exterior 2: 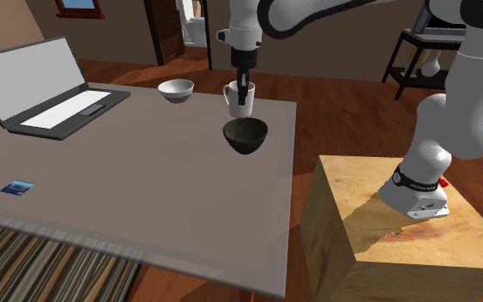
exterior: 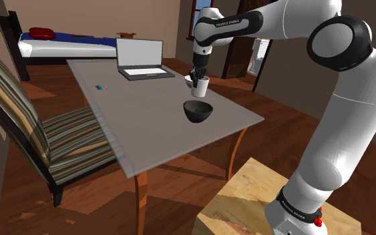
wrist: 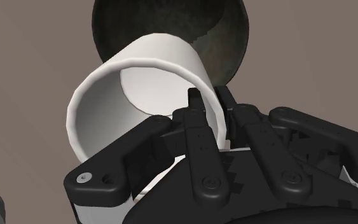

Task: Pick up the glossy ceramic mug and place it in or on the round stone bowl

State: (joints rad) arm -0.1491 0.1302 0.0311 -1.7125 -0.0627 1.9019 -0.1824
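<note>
My black gripper (exterior: 196,75) is shut on the rim wall of a plain white mug (exterior: 201,87), with one finger inside and one outside. The mug (exterior 2: 241,100) hangs off the table, just above the far rim of a dark round bowl (exterior 2: 244,135). In the wrist view the mug (wrist: 147,67) is open towards the camera and clasped by the fingers (wrist: 197,107). The dark bowl (wrist: 171,22) lies right beyond it. The bowl (exterior: 198,111) stands near the grey table's edge closest to the stand.
An open laptop (exterior 2: 46,86) sits at the far end of the grey table (exterior 2: 145,206), with a small white bowl (exterior 2: 176,89) behind the mug and a blue card (exterior 2: 16,187). A striped chair (exterior: 43,130) stands beside the table, away from the wooden stand (exterior 2: 385,232).
</note>
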